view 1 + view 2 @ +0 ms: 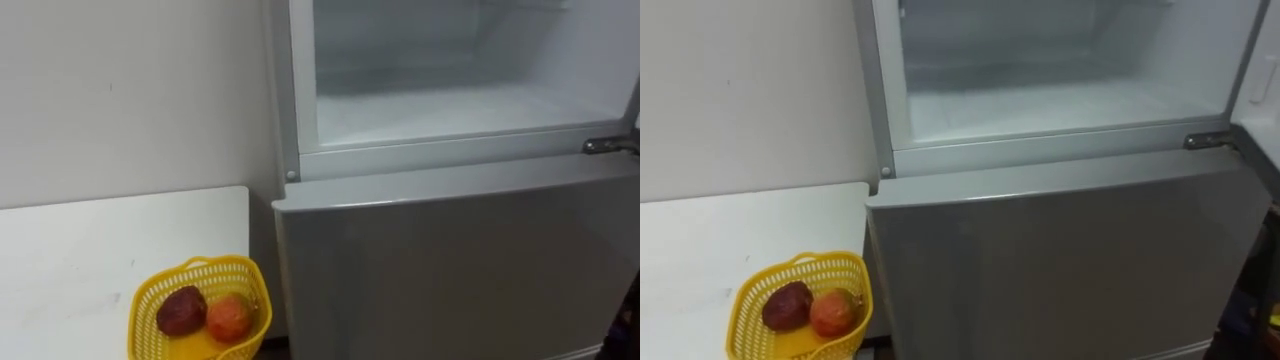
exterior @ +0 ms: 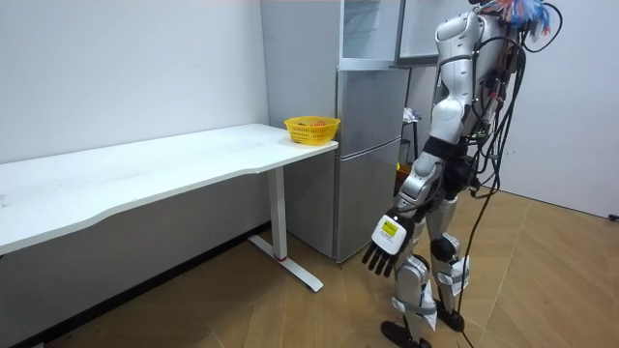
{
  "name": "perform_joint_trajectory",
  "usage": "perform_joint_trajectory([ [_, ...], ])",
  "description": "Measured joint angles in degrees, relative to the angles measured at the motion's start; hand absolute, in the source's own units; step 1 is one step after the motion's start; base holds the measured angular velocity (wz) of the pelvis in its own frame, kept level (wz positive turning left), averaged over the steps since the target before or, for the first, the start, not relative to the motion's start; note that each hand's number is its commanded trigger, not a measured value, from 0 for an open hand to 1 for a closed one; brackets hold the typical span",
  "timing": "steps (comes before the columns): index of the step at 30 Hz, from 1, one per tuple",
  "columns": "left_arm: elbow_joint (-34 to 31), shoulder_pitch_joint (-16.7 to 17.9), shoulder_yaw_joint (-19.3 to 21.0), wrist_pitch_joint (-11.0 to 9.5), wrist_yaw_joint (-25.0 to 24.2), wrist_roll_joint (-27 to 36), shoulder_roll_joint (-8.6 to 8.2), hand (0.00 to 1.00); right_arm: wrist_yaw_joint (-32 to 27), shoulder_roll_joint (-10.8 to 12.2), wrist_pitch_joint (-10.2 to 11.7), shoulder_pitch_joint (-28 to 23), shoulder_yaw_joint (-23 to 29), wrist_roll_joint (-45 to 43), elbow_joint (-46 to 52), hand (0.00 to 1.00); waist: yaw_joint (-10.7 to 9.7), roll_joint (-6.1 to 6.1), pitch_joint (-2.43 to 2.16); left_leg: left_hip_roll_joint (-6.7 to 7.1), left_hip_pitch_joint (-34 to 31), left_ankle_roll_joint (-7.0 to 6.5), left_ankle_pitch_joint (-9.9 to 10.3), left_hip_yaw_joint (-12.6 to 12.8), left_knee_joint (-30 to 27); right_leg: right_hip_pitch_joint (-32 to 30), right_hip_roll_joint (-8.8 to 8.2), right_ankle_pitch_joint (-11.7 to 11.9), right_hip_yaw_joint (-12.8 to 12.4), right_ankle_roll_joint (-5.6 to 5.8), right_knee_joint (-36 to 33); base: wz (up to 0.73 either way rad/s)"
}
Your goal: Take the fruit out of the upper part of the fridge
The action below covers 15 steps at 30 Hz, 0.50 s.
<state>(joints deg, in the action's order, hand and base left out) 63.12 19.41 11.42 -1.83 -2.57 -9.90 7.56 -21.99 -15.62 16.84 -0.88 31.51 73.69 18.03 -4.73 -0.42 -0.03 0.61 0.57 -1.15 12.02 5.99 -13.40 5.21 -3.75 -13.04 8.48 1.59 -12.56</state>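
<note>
One open fridge (image 1: 450, 260), one basket (image 1: 215, 263), two fruits (image 1: 182, 310)

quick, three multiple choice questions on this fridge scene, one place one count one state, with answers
1. Where does the yellow plastic mesh basket stand?
A on the white table beside the grey fridge
B inside the fridge
C on the floor

2. How many fruits lie in it?
A one
B two
C four

3. The fridge's upper compartment is:
A shut
B open
C taped over

Answers:
1 A: it sits at the table's end next to the fridge.
2 B: a dark red fruit and an orange-red one.
3 B: its white inside shows, while the lower door is shut.
</note>
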Motion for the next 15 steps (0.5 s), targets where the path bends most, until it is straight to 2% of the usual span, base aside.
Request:
perform_joint_trajectory([
  [8,1.7,-0.8,-1.4,0.1,-0.9,-1.0,-1.18,0.00,11.5,0.0,-0.4,0.9,-7.4,-0.7,-0.1,0.00,1.0,0.42,0.05,-0.15,-0.1,0.00,0.0,0.2,-0.4,-0.1,0.10,0.1,-0.4,-0.18,-0.2,-0.03],
  [13,2.3,-1.0,-4.5,0.4,-0.9,-1.0,-1.11,0.00,14.4,0.3,-0.3,0.5,-12.2,-7.9,-0.1,0.00,2.1,0.08,0.09,-0.15,0.0,0.02,0.0,0.4,-0.3,-0.1,0.10,0.1,-0.4,-0.18,-0.2,0.00],
  [15,2.3,-1.1,-6.0,1.0,-0.9,-0.9,-1.03,0.00,16.3,0.5,-0.9,0.5,-13.7,-10.9,-0.2,0.00,2.1,-0.51,0.22,-0.17,-0.1,0.07,-0.1,0.4,-0.4,-0.2,0.10,0.1,-0.3,-0.18,-0.1,0.00],
])
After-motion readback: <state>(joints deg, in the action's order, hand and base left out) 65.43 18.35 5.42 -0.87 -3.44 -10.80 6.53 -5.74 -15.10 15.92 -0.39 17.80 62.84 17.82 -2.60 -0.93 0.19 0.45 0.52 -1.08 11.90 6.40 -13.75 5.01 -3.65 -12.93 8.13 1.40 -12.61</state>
